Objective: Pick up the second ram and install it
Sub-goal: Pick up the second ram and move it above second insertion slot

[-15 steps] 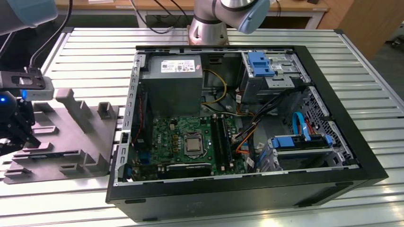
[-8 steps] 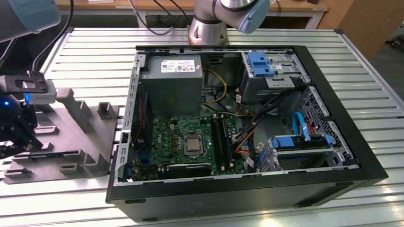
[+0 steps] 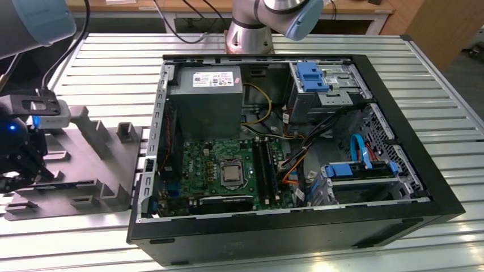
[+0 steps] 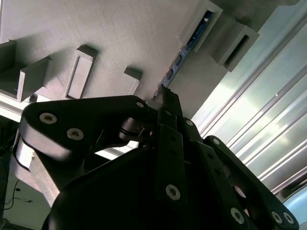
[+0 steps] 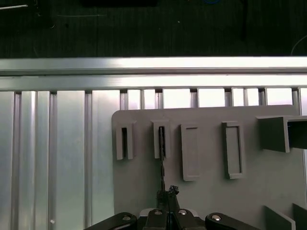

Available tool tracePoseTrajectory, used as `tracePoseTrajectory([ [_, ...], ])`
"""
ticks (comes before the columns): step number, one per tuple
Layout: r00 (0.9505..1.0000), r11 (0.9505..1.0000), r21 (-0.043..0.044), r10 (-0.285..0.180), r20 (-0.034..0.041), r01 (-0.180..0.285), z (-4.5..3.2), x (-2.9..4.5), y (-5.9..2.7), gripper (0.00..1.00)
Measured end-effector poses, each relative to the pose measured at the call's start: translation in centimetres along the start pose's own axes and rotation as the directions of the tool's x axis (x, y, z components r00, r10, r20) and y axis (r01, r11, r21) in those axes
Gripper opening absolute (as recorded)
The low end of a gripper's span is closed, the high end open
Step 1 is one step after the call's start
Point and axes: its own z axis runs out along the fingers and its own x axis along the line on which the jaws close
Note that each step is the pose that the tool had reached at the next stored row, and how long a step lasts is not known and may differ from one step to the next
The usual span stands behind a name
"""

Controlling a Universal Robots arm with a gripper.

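Observation:
The second ram [image 5: 162, 158] is a thin dark strip seen edge-on, standing in a narrow slot of the grey holder block [image 5: 211, 191]. In the second wrist view the second ram [image 4: 184, 50] shows blue along the same slot. My gripper [image 5: 166, 194] is closed down on the strip's near end, its black fingers [image 4: 169, 103] meeting at the ram's edge. In the exterior view my gripper [image 3: 17, 170] hangs over the holder block [image 3: 83, 164] at the exterior view's left, beside the open computer case [image 3: 393, 209]. The green motherboard [image 3: 198, 161] with its long black memory slots [image 3: 264, 164] lies inside the case.
A grey power-supply box [image 3: 206, 102] fills the case's back corner, with blue drive brackets [image 3: 310, 76] and loose cables [image 3: 302, 158] at the exterior view's right. The holder has further empty pockets [image 5: 232, 151] and raised blocks [image 5: 274, 134]. Everything rests on a ribbed aluminium table [image 3: 446, 96].

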Motion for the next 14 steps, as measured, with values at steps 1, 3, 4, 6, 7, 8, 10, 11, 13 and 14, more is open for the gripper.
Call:
tracePoseTrajectory([
  [1, 1.0000, 1.0000, 0.0000, 0.000, 0.0000, 0.000, 0.08, 0.00, 0.00, 0.10],
  [3, 1.0000, 1.0000, -0.0001, -0.001, -0.0001, 0.001, 0.28, 0.02, -0.01, 0.10],
  [4, 1.0000, 1.0000, 0.0000, -0.002, -0.0001, 0.002, 0.37, 0.02, -0.02, 0.10],
  [6, 1.0000, 1.0000, -0.0002, -0.003, -0.0003, 0.003, 0.50, 0.07, -0.02, 0.10],
  [7, 1.0000, 1.0000, 0.0000, -0.004, -0.0001, 0.004, 0.56, 0.10, -0.03, 0.10],
  [8, 1.0000, 1.0000, 0.0000, -0.004, -0.0001, 0.004, 0.60, 0.12, -0.03, 0.10],
  [10, 1.0000, 1.0000, 0.0000, -0.004, -0.0002, 0.004, 0.61, 0.13, -0.03, 0.10],
  [11, 1.0000, 1.0000, -0.0001, -0.004, -0.0002, 0.004, 0.60, 0.13, -0.03, 0.10],
  [13, 1.0000, 1.0000, -0.0001, -0.005, -0.0003, 0.005, 0.60, 0.13, -0.03, 0.10],
  [14, 1.0000, 1.0000, -0.0001, -0.005, -0.0003, 0.005, 0.60, 0.13, -0.03, 0.10],
])
